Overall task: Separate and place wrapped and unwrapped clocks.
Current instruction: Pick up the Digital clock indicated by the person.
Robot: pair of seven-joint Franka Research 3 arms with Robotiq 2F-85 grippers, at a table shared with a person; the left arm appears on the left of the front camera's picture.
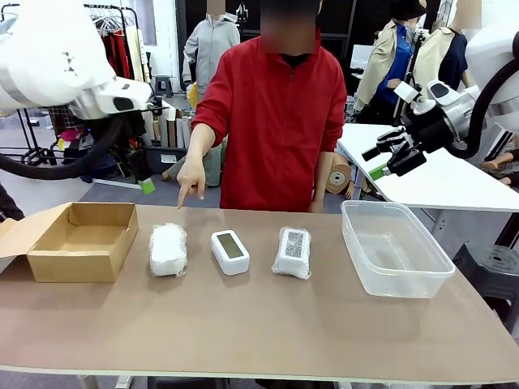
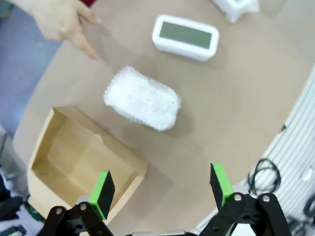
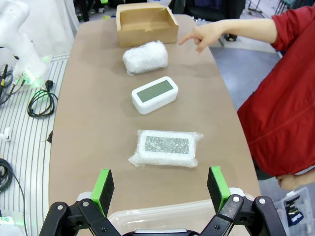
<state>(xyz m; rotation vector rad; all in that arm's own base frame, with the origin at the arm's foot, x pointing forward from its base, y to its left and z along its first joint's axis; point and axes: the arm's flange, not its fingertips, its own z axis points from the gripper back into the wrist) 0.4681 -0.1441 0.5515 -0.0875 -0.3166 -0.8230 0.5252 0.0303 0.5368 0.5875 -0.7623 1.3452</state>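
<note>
Three white clocks lie in a row mid-table. The left one (image 1: 169,249) (image 2: 142,98) (image 3: 145,57) is bundled in crinkly plastic wrap. The middle one (image 1: 230,251) (image 2: 185,37) (image 3: 154,94) is bare, with a grey screen facing up. The right one (image 1: 293,252) (image 3: 166,147) is wrapped too. My left gripper (image 1: 143,180) (image 2: 162,188) hangs open high above the left side of the table, over the box's edge and the left wrapped clock. My right gripper (image 1: 385,162) (image 3: 160,184) hovers open, high above the tub's near end. Both hold nothing.
An open cardboard box (image 1: 81,240) (image 2: 78,157) (image 3: 146,22) stands at the table's left end, a clear plastic tub (image 1: 394,246) (image 3: 187,216) at the right. The person's hand (image 1: 191,180) (image 2: 64,22) (image 3: 206,34) points down at the table's far edge near the left wrapped clock.
</note>
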